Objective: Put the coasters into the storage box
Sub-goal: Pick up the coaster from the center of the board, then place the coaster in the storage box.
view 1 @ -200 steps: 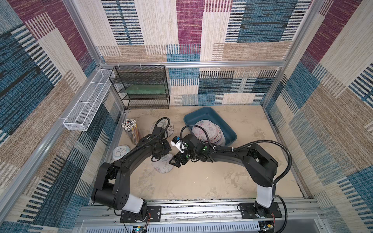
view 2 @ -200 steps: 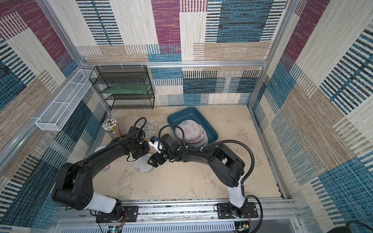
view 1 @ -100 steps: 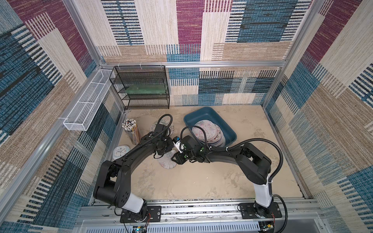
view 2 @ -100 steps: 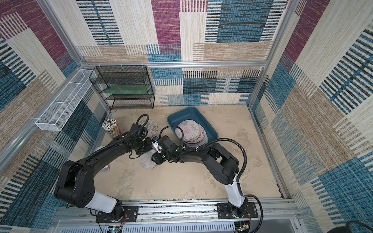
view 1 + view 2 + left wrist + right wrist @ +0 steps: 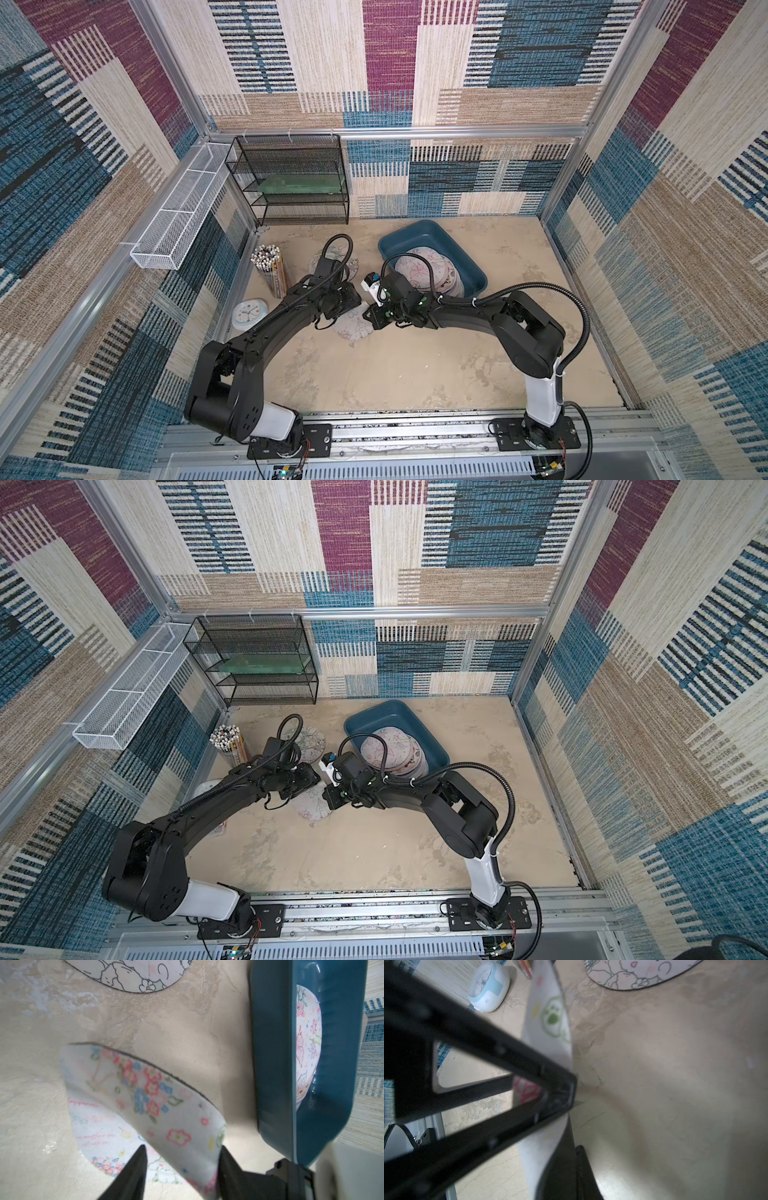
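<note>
With my right hand (image 5: 371, 316) pinching the floppy floral round coaster (image 5: 153, 1093) and my left hand (image 5: 182, 1153) spread, I risk snagging the teal plastic storage box (image 5: 274, 1053) wall.

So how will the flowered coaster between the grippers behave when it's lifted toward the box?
Likely floppy: in the left wrist view the flowered coaster curls over instead of lying flat. Probably light: the right gripper holds it by a pinch near its edge. It may sag or catch on the storage box rim.
</note>
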`<control>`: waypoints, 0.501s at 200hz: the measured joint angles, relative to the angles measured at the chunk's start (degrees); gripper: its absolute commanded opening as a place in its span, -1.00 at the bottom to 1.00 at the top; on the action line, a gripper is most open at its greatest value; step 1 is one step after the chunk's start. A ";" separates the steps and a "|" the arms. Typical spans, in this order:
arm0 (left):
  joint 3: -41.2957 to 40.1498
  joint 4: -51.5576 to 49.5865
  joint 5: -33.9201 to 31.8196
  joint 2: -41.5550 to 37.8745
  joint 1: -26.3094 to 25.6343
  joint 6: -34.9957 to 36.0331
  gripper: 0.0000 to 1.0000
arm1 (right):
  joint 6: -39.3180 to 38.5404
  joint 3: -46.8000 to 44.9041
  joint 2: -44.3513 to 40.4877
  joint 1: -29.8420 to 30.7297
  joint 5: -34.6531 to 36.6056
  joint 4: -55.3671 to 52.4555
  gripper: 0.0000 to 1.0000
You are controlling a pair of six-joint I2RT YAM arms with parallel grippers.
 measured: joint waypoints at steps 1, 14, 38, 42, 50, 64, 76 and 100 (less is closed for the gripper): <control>-0.07 0.02 -0.02 -0.11 0.00 0.00 0.32 | 0.00 0.02 -0.02 -0.04 0.02 -0.07 -1.00; -0.20 0.24 -0.04 -0.70 0.00 0.04 0.35 | -0.02 0.72 -0.33 -0.63 0.11 -1.44 -1.00; -0.70 1.55 -0.28 -1.77 0.00 0.57 0.42 | -0.55 2.97 -0.55 -1.68 0.72 -3.89 -1.00; -1.03 1.92 -0.37 -2.21 0.00 0.59 0.44 | -0.68 3.34 -0.59 -1.88 1.03 -4.33 -1.00; -1.51 2.43 -0.70 -2.99 0.00 0.81 0.47 | -0.81 4.15 -0.70 -2.36 1.03 -5.31 -1.00; -2.03 2.73 -1.81 -4.46 0.00 0.96 0.52 | -1.36 5.55 -0.90 -3.54 1.03 -6.73 -1.00; -2.19 3.02 -3.23 -5.90 0.00 1.20 0.58 | -1.84 6.45 -1.40 -4.52 1.25 -7.93 -1.00; -1.90 2.95 -6.67 -8.31 0.13 2.58 0.61 | -3.08 8.11 -2.75 -6.45 1.60 -10.14 -1.00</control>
